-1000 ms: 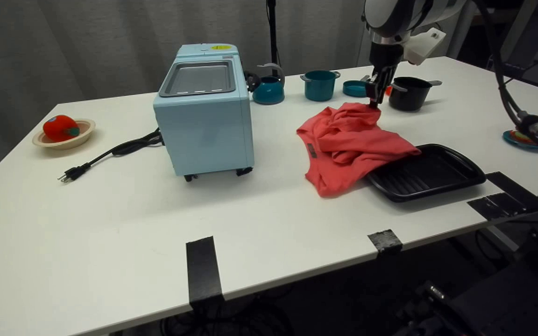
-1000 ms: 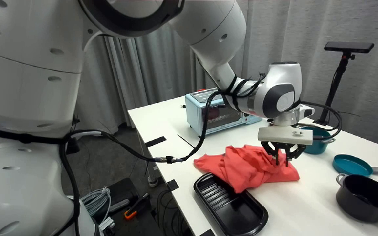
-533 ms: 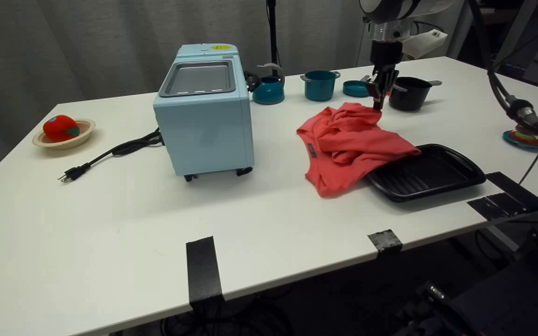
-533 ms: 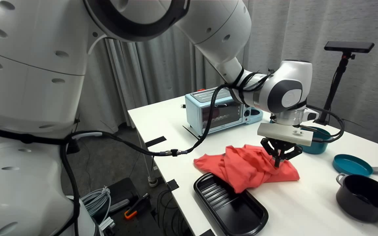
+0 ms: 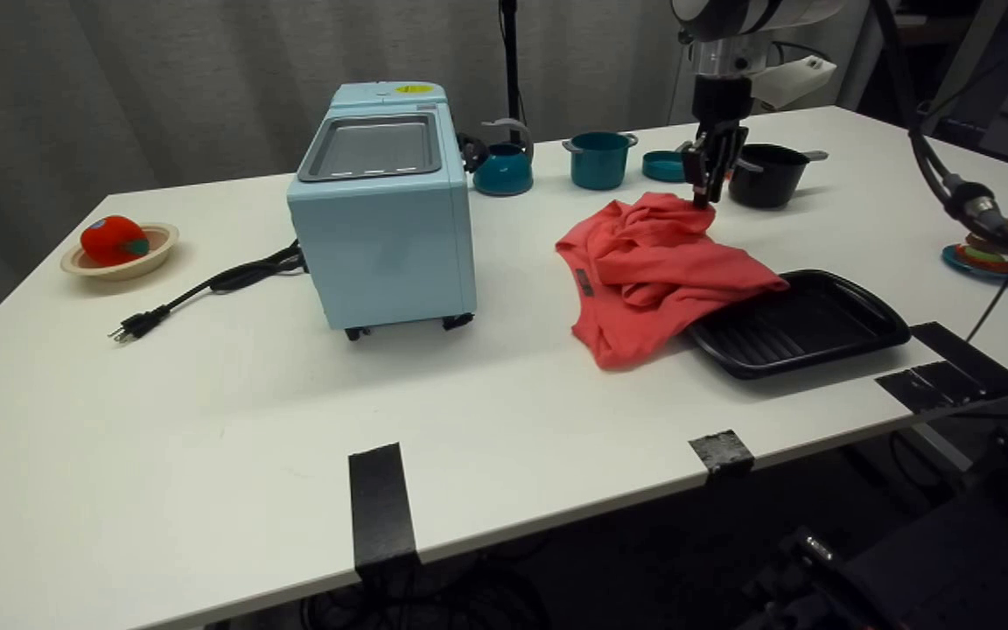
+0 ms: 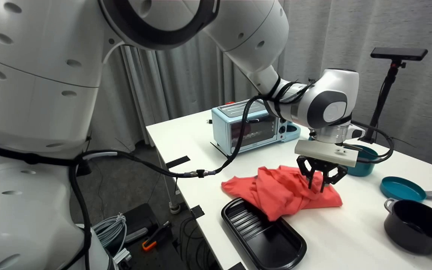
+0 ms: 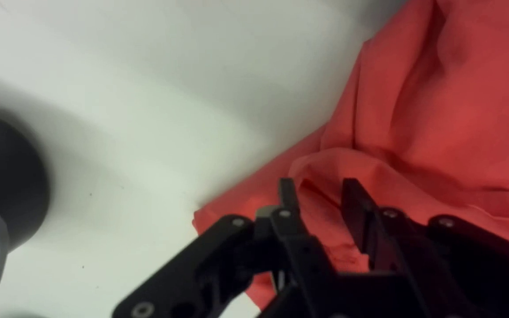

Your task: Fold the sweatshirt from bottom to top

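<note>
The red sweatshirt lies bunched and partly folded on the white table, in both exterior views [image 5: 661, 267] [image 6: 279, 193] and in the wrist view [image 7: 471, 110]. Its tag shows near the neck edge. One part of it overlaps the rim of a black ridged pan [image 5: 810, 319]. My gripper [image 6: 315, 186] points down over the sweatshirt's edge on the black pot's side, also seen in an exterior view [image 5: 702, 201]. In the wrist view the two fingers [image 7: 318, 181] stand apart with a gap between them. Red fabric folds show below and behind them. Whether the tips touch the cloth is unclear.
A light blue toaster oven [image 5: 386, 245] stands beside the sweatshirt. A black pot [image 6: 418, 227], a teal frying pan [image 6: 403, 188], a teal pot [image 5: 600, 162] and a teal kettle [image 5: 504, 171] stand nearby. A cable [image 6: 178, 174] hangs from the arm over the table edge.
The gripper's fingers came together about half a second ago and are now apart. The wrist has shifted slightly toward the curtain side and tilted. The sweatshirt looks unchanged.
</note>
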`<state>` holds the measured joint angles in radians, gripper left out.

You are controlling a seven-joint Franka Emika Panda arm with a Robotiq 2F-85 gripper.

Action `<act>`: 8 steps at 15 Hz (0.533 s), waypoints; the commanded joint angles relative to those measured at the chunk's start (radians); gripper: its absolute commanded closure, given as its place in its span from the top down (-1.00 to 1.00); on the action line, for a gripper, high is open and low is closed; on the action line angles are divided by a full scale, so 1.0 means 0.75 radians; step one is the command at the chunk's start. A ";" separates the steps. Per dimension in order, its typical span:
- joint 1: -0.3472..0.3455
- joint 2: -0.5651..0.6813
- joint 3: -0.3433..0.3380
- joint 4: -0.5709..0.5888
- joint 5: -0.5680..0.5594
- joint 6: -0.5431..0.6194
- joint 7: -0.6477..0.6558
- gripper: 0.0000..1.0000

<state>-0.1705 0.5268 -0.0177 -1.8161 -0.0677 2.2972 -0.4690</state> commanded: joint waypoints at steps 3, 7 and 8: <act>-0.026 0.033 0.021 0.058 0.019 -0.012 -0.027 0.61; -0.031 0.036 0.028 0.067 0.034 -0.051 -0.030 1.00; -0.032 0.036 0.030 0.069 0.038 -0.062 -0.034 1.00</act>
<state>-0.1708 0.5389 -0.0170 -1.8004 -0.0676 2.2961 -0.4695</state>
